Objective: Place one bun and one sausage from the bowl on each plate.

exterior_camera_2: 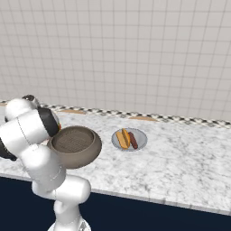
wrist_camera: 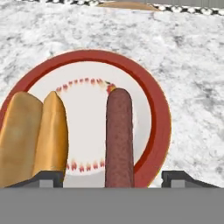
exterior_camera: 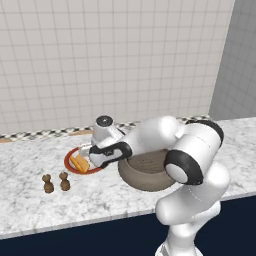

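the gripper [wrist_camera: 111, 177] hangs right over the red-rimmed plate [wrist_camera: 151, 94], its two dark fingertips [wrist_camera: 46, 177] spread wide, one on each side of the sausage [wrist_camera: 119, 135], pinching nothing. the sausage lies flat on the plate, and just beside it, toward the plate's edge, sits a bun [wrist_camera: 33, 133], the two close but with a strip of white plate between them.

judging from that, this looks like the release step on this plate, and the clean way to finish it is a straight lift up and away, tips kept spread, so neither one clips the sausage or nudges the bun off the rim.

from the right base view, on the far side of the bowl [exterior_camera_2: 74, 144] from the arm, the pale grey plate [exterior_camera_2: 140, 137] already carries its own bun [exterior_camera_2: 122, 138] and sausage [exterior_camera_2: 133, 140], side by side. the bowl's inside looks bare, so the job seems close to done.

textures now: the sausage is a grainy, dark reddish-brown rod with a rounded end. the bun is orange-yellow, long and blocky, split by a crease down its length. the plate is flat and glossy, white in the middle with a ring of small red marks and a broad red rim. the bowl is thick-walled, brownish-grey, matt. the counter [exterior_camera: 30, 210] is speckled grey marble, and two small brown shakers [exterior_camera: 56, 183] stand near the red-rimmed plate [exterior_camera: 70, 159].
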